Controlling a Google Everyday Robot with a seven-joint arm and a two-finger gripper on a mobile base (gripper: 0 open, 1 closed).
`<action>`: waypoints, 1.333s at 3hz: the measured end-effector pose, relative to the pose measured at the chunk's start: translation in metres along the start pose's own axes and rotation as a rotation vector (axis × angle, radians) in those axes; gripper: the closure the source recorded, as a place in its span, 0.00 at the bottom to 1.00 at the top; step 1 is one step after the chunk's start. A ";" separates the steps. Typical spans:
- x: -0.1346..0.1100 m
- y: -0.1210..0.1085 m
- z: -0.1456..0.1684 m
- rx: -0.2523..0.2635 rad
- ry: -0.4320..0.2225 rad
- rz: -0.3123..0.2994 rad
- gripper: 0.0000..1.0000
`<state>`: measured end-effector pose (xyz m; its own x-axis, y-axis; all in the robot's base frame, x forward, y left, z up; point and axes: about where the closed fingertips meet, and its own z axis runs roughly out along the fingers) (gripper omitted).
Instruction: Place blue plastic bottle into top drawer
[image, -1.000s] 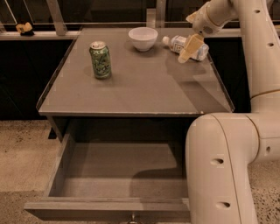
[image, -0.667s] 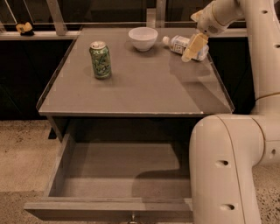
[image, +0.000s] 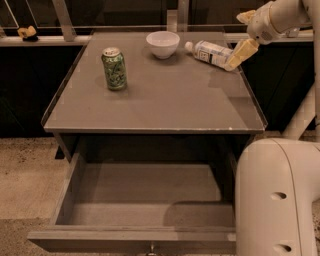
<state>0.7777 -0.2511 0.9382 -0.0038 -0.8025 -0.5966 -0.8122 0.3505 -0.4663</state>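
The small clear plastic bottle with a pale blue label (image: 210, 52) lies on its side at the grey surface's (image: 165, 100) far right, cap pointing left and base below the raised cream gripper (image: 243, 35), whose jaws are apart, gripping nothing.

top drawer (image: 131, 238) open, tool (image: 240, 48) above bottle (image: 212, 51), clear of it

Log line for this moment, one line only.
hand: open, above bottle's base, back right of table | bottle: lying on table | drawer: open, bottle not inside | can, bowl: on table
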 end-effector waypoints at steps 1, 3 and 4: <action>0.003 0.004 0.017 -0.018 -0.014 -0.012 0.00; -0.014 0.005 0.062 -0.030 -0.046 -0.049 0.00; -0.004 0.003 0.067 -0.022 -0.044 -0.033 0.00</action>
<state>0.8147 -0.2146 0.8950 0.0479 -0.7913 -0.6095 -0.8239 0.3136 -0.4720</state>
